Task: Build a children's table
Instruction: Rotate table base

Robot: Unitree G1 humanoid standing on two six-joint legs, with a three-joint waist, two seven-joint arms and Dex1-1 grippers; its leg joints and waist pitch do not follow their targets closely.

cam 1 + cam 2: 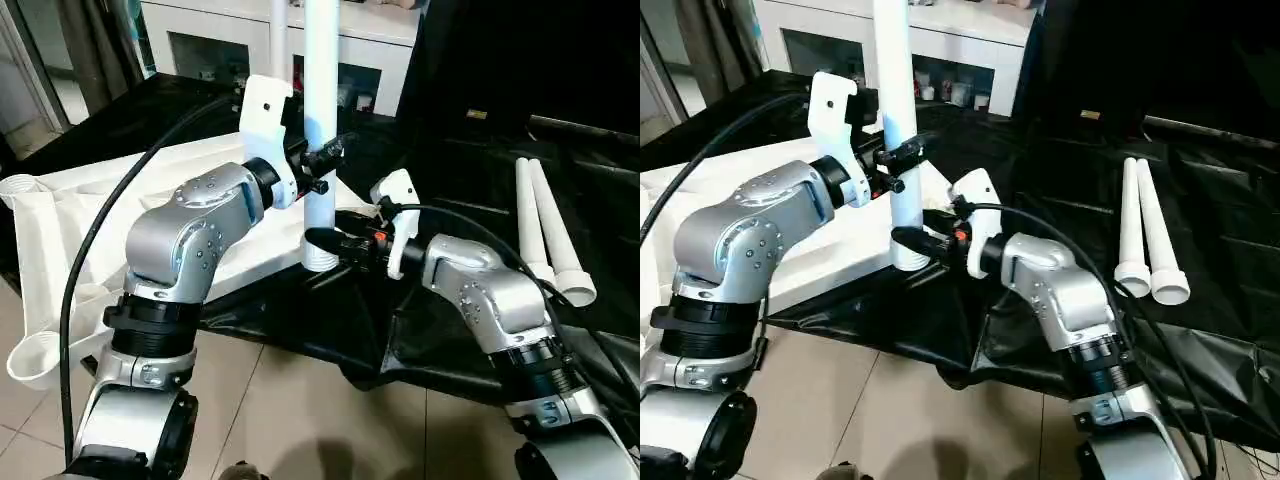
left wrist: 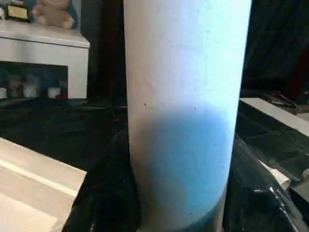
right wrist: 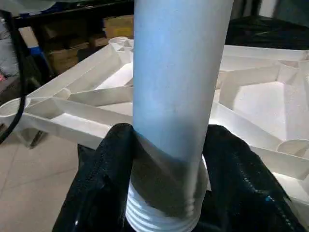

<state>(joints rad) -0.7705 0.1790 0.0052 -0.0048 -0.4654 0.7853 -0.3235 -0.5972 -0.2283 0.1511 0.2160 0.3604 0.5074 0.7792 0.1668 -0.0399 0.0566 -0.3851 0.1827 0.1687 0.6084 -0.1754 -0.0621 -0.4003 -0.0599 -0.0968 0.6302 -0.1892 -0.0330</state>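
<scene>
The white tabletop (image 1: pixel 60 230) lies upside down on black cloth, its ribs (image 3: pixel 260 96) and round corner sockets facing up. One white leg (image 1: pixel 320 90) is held upright at its near right corner. My left gripper (image 1: pixel 322 165) is shut on this leg at mid height, its black fingers (image 2: pixel 101 193) on both sides of the tube. My right gripper (image 1: pixel 320 240) is shut on it lower down, just above the threaded end (image 3: pixel 159 217). The end is in the air, not in a socket. Two more legs (image 1: pixel 545 225) lie side by side on the cloth at the right.
A white cabinet (image 1: pixel 200 40) with glass doors stands behind the tabletop. Another thin white upright (image 1: pixel 278 25) rises just behind the held leg. Black cloth (image 1: pixel 450 330) covers the work area, with tiled floor (image 1: pixel 300 400) in front of it. A black cable (image 1: pixel 90 250) loops over my left arm.
</scene>
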